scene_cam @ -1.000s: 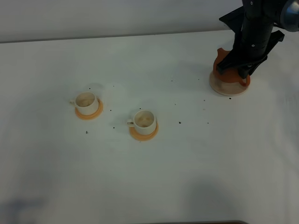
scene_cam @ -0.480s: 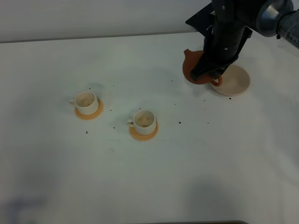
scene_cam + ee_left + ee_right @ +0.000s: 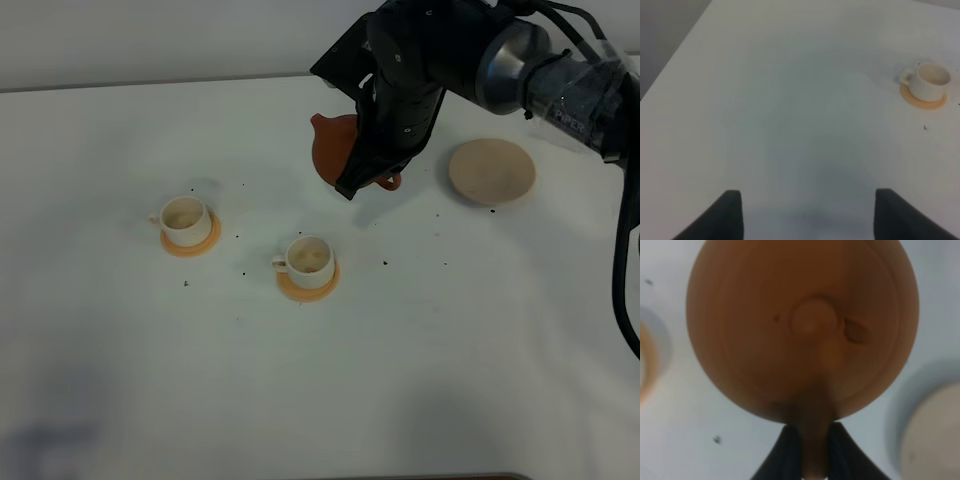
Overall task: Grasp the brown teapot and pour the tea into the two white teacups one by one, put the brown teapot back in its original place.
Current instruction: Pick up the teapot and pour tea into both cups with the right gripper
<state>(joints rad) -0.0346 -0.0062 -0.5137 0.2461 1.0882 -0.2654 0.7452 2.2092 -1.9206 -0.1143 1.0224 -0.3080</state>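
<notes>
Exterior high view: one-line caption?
Right gripper holds the brown teapot aloft between the empty beige saucer and two white teacups.

I see soft, even overhead light on the white table (image 3: 120, 380), with only faint grey shadows. The high view is fairly sharp; the right wrist view blurs on the close brown teapot (image 3: 802, 330), and the left wrist view looks hazy.
</notes>
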